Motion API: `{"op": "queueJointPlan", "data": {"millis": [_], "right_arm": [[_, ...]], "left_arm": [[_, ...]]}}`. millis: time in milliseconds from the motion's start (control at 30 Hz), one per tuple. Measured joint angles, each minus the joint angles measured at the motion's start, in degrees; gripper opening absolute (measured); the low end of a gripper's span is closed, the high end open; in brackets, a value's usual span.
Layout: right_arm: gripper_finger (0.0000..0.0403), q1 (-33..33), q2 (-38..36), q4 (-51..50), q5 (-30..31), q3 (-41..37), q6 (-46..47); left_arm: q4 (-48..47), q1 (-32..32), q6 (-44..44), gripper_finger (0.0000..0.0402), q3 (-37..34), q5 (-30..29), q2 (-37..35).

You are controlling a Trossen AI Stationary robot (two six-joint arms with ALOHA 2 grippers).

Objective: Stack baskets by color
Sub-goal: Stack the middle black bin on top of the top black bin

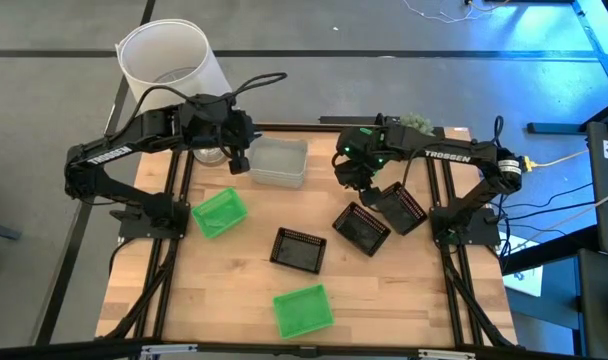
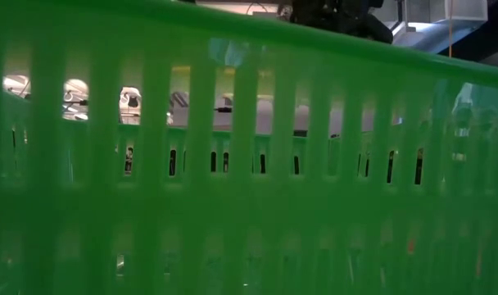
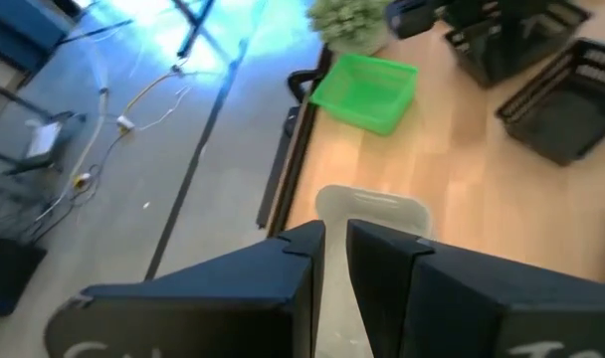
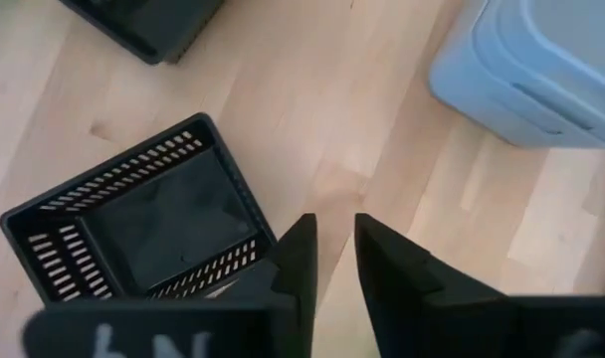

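Baskets lie scattered across the pale wood-plank counter [image 1: 234, 300], most of them shallow rectangles of slotted plastic. Three black baskets sit right of centre: one lone black basket [image 1: 298, 250] near the middle, and two more, a second black basket [image 1: 361, 228] and a third black basket [image 1: 401, 208], touching each other at an angle. From the right wrist view, the ribbed walls and smooth dark floor of a black basket [image 4: 133, 234] show clearly.

Right tool [image 1: 356, 180] hovers just above that black pair, its dark wedge fingers [image 4: 295, 261] parted by a narrow gap, holding nothing.

Translucent grey-white baskets [image 1: 279, 162] sit nested at the far middle, frosted and round-cornered. Left tool [image 1: 238, 160] hangs just beside them, its fingers [image 3: 307, 261] slightly apart, nothing between them that I can make out.

One bright green basket [image 1: 218, 213] rests on the left side, a second green basket [image 1: 303, 310] at the near edge, filling the low view with its vertical slats. A third green basket [image 3: 367, 91] shows in the left wrist view beside a fuzzy green ball [image 3: 350, 20]. A white cylindrical bin [image 1: 172, 62] stands off the far left corner.
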Motion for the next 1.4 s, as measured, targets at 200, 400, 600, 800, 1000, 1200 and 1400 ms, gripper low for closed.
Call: {"op": "queueJointPlan", "data": {"millis": [200, 400, 600, 800, 1000, 1200, 1400], "right_arm": [[0.0091, 0.0, 0.0, -0.1, -4.1, -4.0, -4.5], [0.0091, 0.2, 0.0, 4.4, -4.5, -9.8, -7.2], [0.0091, 1.7, 0.0, 11.7, -4.7, -15.5, -9.5], [0.0091, 2.7, 0.0, 18.2, -4.9, -20.8, -10.5], [0.0091, 2.8, 0.0, 24.9, -4.9, -25.0, -10.5], [0.0091, 2.8, 1.0, 27.9, -4.9, -26.7, -10.5], [0.0091, 2.8, 4.2, 28.8, -4.9, -27.1, -10.5]], "left_arm": [[-0.1, 0.0, 1.1, 0.0039, 0.0, 3.7, 0.0], [-0.1, 0.0, 1.1, 0.0039, 0.0, 3.7, 0.0], [-0.1, 0.0, 1.1, 0.0039, 0.0, 3.5, 0.0], [-0.1, 0.0, 1.1, 0.0039, 0.0, 3.5, 0.0], [-0.1, 0.0, 1.1, 0.0039, 0.0, 3.4, 0.0], [-0.1, 0.0, 1.1, 0.0039, 0.0, 3.4, 0.0], [-0.1, 0.0, 1.1, 0.0039, 0.0, 3.3, 0.0]]}}
